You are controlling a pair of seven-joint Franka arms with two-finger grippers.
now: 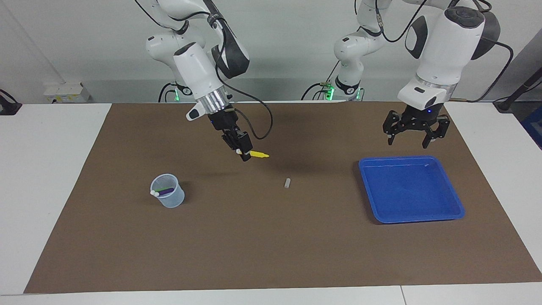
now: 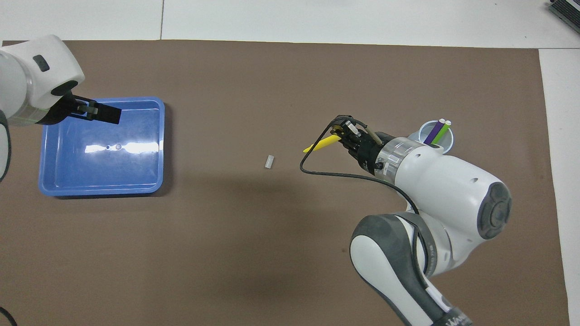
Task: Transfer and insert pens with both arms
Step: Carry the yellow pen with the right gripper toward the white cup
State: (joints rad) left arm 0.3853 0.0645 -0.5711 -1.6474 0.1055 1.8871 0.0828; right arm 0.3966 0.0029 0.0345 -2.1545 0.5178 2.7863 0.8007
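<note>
A brown mat (image 1: 271, 237) covers the table. At the left arm's end sits a blue tray (image 1: 449, 214), holding no pens. The left gripper (image 1: 413, 136) hangs in the air over the tray, its jaws spread wide and holding nothing; that arm waits.

Toward the right arm's end stands a clear cup (image 1: 169, 199) with the purple pen (image 2: 434, 132) and the lime green pen (image 2: 442, 134) leaning inside it, white tips up.

The right gripper (image 1: 242, 153) hovers over the middle of the mat, pinching the yellow pen (image 1: 259, 154) near one end. The pen lies roughly level, its long axis along the table's length, its free end pointing toward the tray and away from the cup. To go in, I judge it must travel toward the cup and tip upright.

A tiny clear cap (image 1: 287, 183) lies loose on the mat.
</note>
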